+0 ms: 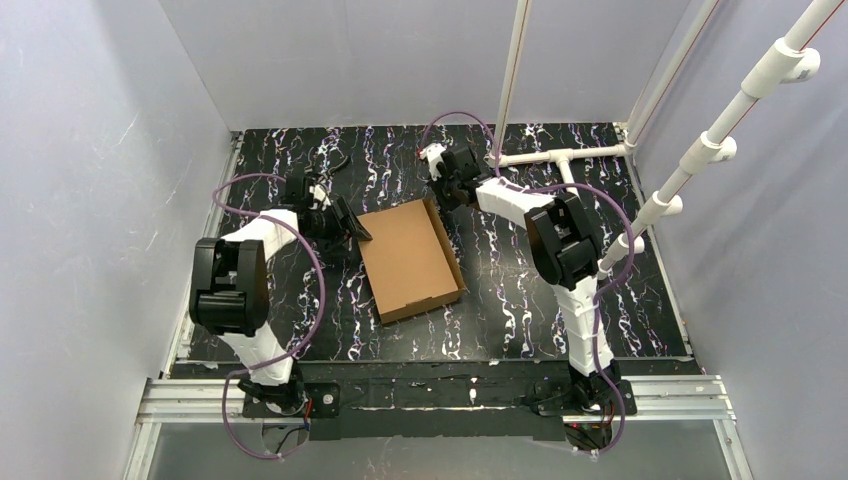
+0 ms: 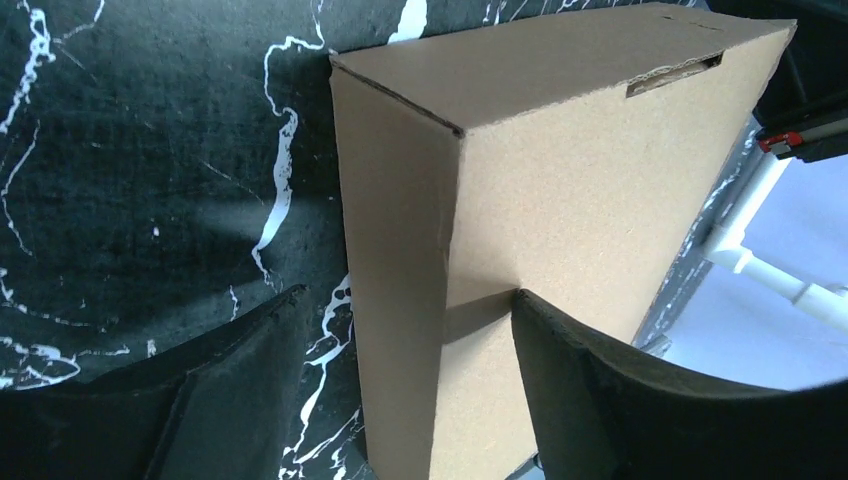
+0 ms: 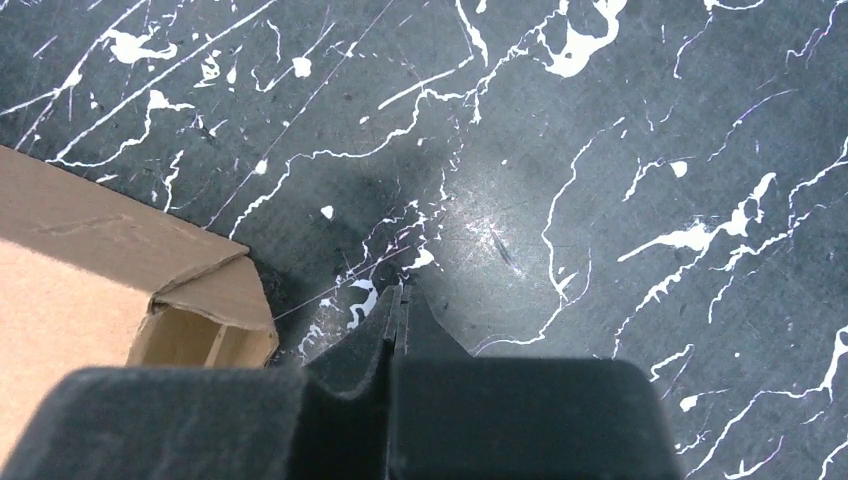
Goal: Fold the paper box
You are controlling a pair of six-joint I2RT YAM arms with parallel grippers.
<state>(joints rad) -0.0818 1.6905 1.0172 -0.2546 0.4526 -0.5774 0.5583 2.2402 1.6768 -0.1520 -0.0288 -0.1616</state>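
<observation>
The paper box [image 1: 408, 262] lay flat, its broad lid closed on top, at the middle of the black marbled table [image 1: 520, 300], turned a little askew to the table's edges. The left gripper [image 1: 345, 228] sat at the box's far left corner, and the right gripper [image 1: 446, 193] was just beside its far right corner. Bare tabletop lay open along the box's right side and in front of its near edge. On the left, the arm filled most of the strip between the box and the enclosure wall [image 1: 100, 200]. A white pipe frame [image 1: 560, 157] stood at the table's far right, behind the right arm.

The left wrist view showed what the overhead view hid. The left gripper was spread wide and straddled an upright cardboard wall. Its right finger [image 2: 640, 400] lay against the broad cardboard face, and its left finger [image 2: 220, 400] stood apart from the narrow face, with table showing between them. A slot [image 2: 675, 75] was cut along the far fold.

The right wrist view showed that gripper's fingers pressed together on nothing, their tips over bare table. The box's corner, with a folded flap [image 3: 215, 295], lay near on their left without touching them.
</observation>
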